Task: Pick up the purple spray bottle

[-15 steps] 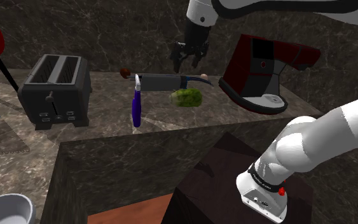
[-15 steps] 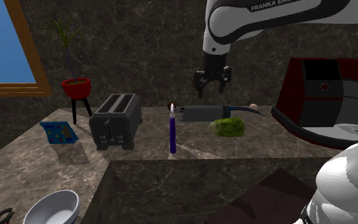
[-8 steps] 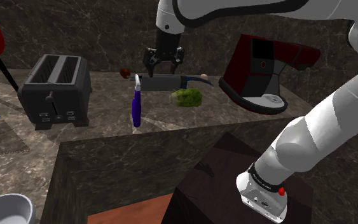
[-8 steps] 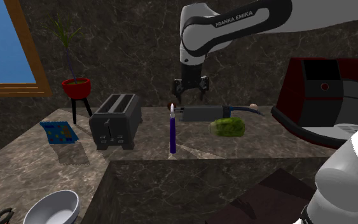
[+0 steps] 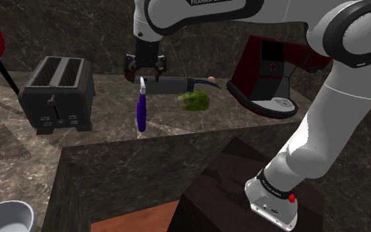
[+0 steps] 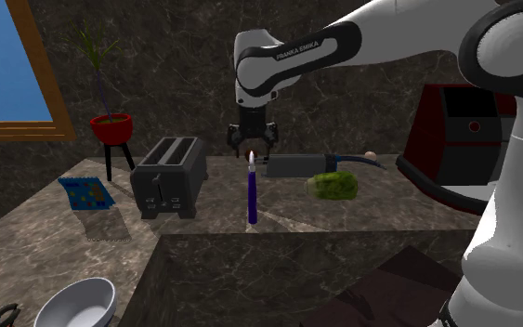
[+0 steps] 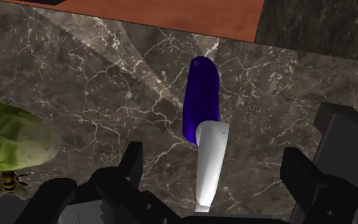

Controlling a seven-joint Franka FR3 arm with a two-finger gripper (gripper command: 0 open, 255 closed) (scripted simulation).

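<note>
A purple spray bottle (image 5: 140,112) with a white head stands upright on the dark marble counter (image 5: 105,128), near its front edge. In the second exterior view the bottle (image 6: 252,197) is between the toaster and the green vegetable. My black gripper (image 5: 144,68) hangs just above the bottle's white head, open, its fingers on either side of it and nothing touching. From the second exterior view the gripper (image 6: 252,139) sits directly over the bottle top. In the wrist view the purple bottle (image 7: 201,102) lies straight ahead of the open gripper (image 7: 213,154), its white head between the two fingers.
A dark toaster (image 5: 57,92) stands to the shoulder view's left of the bottle. A grey boxy device (image 5: 171,85) and a green leafy vegetable (image 5: 194,100) lie just to the right. A red coffee machine (image 5: 273,69) stands farther right. A white bowl (image 5: 6,217) sits low at the left.
The arm has swung towards the shoulder view's left. The gripper went from over the grey device to directly over the bottle's head, staying open. The bottle has not moved.
</note>
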